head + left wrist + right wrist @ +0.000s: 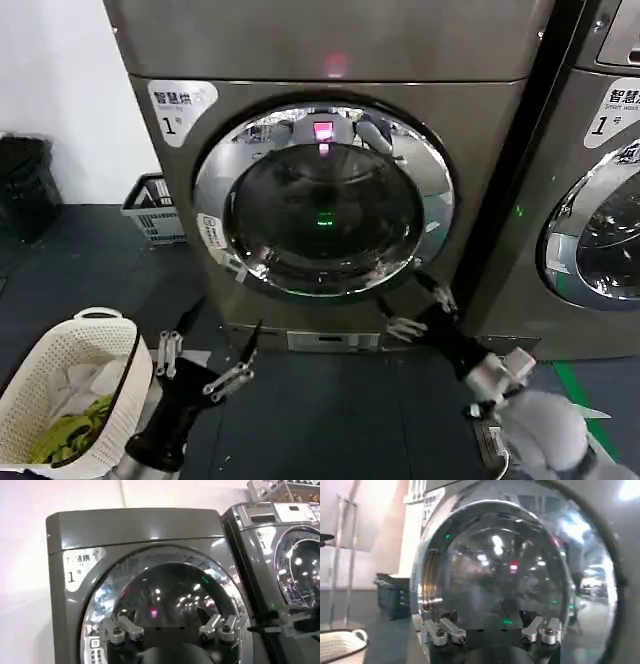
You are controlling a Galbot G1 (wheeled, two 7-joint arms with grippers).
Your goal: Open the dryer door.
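Chrome-ringed dryer door [322, 200] shut, right claw [412, 302] wide open nearby.

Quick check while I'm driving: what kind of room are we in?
Most likely a self-service laundry: two numbered front-loading machines side by side, the dryer door facing us, a white laundry basket of clothes and a grey basket on the floor.

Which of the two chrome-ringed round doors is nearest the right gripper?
The dryer door on the machine straight ahead; the right gripper, open, is at its lower right rim. The other door stands farther right.
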